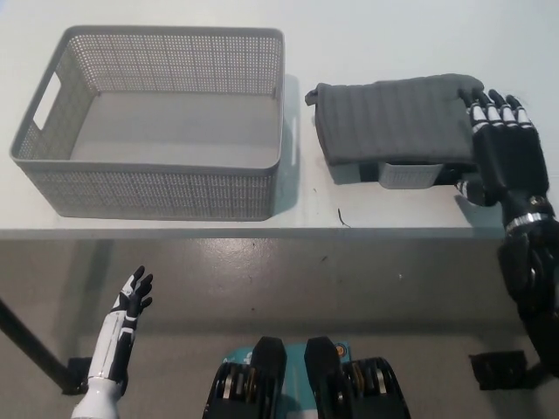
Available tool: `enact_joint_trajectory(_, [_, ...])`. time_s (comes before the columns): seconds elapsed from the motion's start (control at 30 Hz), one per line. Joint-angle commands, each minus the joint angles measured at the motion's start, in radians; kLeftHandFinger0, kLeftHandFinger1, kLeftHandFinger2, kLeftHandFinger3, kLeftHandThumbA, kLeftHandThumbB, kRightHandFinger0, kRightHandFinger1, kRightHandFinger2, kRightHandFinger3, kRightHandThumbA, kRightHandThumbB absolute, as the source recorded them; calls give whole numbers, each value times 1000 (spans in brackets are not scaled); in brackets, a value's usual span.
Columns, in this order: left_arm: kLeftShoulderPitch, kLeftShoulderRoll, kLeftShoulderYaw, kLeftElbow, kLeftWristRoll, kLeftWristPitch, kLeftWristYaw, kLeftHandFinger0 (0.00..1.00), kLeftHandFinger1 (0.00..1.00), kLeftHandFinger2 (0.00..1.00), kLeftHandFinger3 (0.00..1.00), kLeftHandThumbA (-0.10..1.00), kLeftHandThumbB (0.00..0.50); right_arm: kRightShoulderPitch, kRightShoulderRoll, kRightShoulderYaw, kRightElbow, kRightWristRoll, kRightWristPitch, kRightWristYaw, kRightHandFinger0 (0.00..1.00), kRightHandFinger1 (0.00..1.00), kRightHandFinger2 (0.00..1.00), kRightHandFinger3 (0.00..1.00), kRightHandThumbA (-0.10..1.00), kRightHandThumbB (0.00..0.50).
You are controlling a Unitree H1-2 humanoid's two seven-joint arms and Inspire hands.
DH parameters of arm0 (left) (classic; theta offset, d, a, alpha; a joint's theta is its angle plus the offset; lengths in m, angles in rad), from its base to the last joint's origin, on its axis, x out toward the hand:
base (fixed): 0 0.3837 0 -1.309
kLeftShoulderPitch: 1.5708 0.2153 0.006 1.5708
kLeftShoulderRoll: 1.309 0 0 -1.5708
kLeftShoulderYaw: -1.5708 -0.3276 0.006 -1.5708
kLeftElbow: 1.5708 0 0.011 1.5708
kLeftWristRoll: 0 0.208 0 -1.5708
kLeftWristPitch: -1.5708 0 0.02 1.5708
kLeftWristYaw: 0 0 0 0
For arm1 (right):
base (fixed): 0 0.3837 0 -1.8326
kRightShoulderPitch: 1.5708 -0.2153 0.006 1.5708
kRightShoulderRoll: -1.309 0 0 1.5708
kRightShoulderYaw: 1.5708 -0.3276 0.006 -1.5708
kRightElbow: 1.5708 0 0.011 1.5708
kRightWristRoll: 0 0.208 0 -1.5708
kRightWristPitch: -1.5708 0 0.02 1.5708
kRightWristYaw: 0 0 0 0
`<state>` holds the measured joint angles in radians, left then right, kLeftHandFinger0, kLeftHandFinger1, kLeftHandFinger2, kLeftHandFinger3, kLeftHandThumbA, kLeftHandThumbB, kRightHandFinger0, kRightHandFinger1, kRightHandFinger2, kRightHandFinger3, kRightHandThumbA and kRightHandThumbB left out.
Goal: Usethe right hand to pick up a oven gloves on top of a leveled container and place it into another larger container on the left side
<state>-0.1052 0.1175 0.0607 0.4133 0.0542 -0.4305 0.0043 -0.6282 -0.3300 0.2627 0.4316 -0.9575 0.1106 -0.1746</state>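
Note:
A grey quilted oven glove [393, 118] lies flat on top of a small grey container [408, 175] at the right of the white table. My black right hand [505, 153] is open and lies over the glove's right end, fingers spread and pointing away from me. To the left stands a larger grey perforated basket [153, 188], with nothing inside it. My white left hand [129, 307] hangs open below the table edge at lower left.
The white table's front edge [262, 232] runs across the middle of the view, with grey floor below it. A small dark mark [341, 216] sits on the table near the edge. A black block [500, 370] lies on the floor at lower right.

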Motion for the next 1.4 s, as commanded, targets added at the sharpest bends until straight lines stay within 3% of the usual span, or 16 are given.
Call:
enact_joint_trajectory(0.0, [-18,17,4,-7,9,-39,15,1000,1000,1000,1000,1000,81,-105,-1,29,81,-22,-24,-107,1000,1000,1000,1000,1000,300])
enact_joint_trajectory(0.1, [-23,21,1,2,17,-39,16,1000,1000,1000,1000,1000,74,-124,7,43,117,-33,-18,-186,1000,1000,1000,1000,1000,302])
enact_joint_trajectory(0.23, [-30,20,0,7,20,-39,16,1000,1000,1000,1000,1000,74,-167,26,63,211,-61,-23,-354,1000,1000,1000,1000,1000,228])
enact_joint_trajectory(0.27, [-28,20,1,6,26,-39,18,1000,1000,1000,1000,1000,71,-185,35,71,268,-70,-31,-431,1000,1000,1000,1000,845,243])
enact_joint_trajectory(0.3, [-26,20,0,4,28,-39,18,1000,1000,1000,1000,1000,69,-224,39,98,383,-98,-40,-572,933,961,1000,983,269,300])
enact_joint_trajectory(0.33, [-24,22,0,5,26,-39,16,1000,1000,1000,1000,1000,76,-241,38,115,435,-109,-43,-613,717,698,753,732,103,274])
enact_joint_trajectory(0.37, [-22,22,1,4,26,-39,15,1000,1000,1000,1000,1000,72,-252,38,124,472,-108,-54,-637,233,257,383,422,-78,306])
enact_joint_trajectory(0.4, [-18,22,1,1,23,-39,13,1000,1000,1000,1000,1000,70,-262,36,133,513,-102,-82,-665,47,51,177,259,-96,328])
enact_joint_trajectory(0.43, [-13,22,1,-2,19,-39,10,1000,1000,1000,1000,1000,65,-269,32,144,557,-94,-116,-691,2,2,190,163,-100,312])
enact_joint_trajectory(0.47, [-13,22,1,-2,18,-39,10,1000,1000,1000,1000,1000,65,-271,30,146,567,-91,-123,-691,0,0,254,166,-100,304])
enact_joint_trajectory(0.6, [-12,27,1,3,26,-39,15,1000,1000,1000,1000,1000,79,-279,13,173,636,-73,-169,-699,0,162,677,458,-100,220])
enact_joint_trajectory(0.73, [-22,35,-2,7,40,-39,15,1000,1000,1000,1000,1000,78,-288,5,178,664,-47,-214,-744,0,255,788,661,-100,223])
enact_joint_trajectory(1.1, [-25,30,-3,8,28,-39,5,1000,1000,1000,1000,1000,65,-289,-13,166,654,5,-288,-833,0,278,726,696,-100,136])
enact_joint_trajectory(1.2, [-33,30,-3,8,33,-39,12,1000,1000,1000,1000,1000,66,-288,-36,143,555,17,-293,-811,0,288,741,675,-100,240])
enact_joint_trajectory(1.27, [-37,29,-3,10,31,-39,12,1000,1000,1000,1000,1000,68,-292,-47,132,510,20,-291,-811,0,274,747,708,-100,202])
enact_joint_trajectory(1.37, [-37,33,-3,11,36,-39,14,1000,1000,1000,1000,1000,52,-297,-68,112,399,14,-263,-776,0,293,789,717,-100,229])
